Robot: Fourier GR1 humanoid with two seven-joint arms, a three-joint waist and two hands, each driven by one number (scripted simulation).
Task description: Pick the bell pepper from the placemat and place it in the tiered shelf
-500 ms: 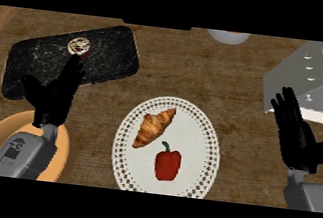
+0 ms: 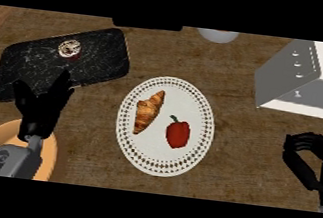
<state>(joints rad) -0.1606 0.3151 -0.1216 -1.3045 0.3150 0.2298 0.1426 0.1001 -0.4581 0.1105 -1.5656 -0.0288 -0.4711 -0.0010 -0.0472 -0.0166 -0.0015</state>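
A red bell pepper (image 2: 178, 134) lies on the white oval placemat (image 2: 196, 104) at the centre of the counter, beside a croissant (image 2: 149, 111). The grey tiered shelf (image 2: 295, 80) stands at the upper right. My right hand (image 2: 311, 161) is low at the right edge, well to the right of the pepper and below the shelf, with its fingers curled and nothing in them. My left hand (image 2: 43, 103) rests at the left with its fingers straight, pointing up over the edge of a black tray.
The black tray (image 2: 94, 68) at the upper left carries a small round pastry (image 2: 69, 49). An orange plate (image 2: 48, 154) shows at the lower left under my left forearm. A white cup (image 2: 217, 35) and a dark object (image 2: 148, 25) sit at the far edge.
My right hand has dropped lower and to the right, and its fingers have gone from straight to curled. The left hand has hardly moved. The pepper lies a little farther from me than it was.
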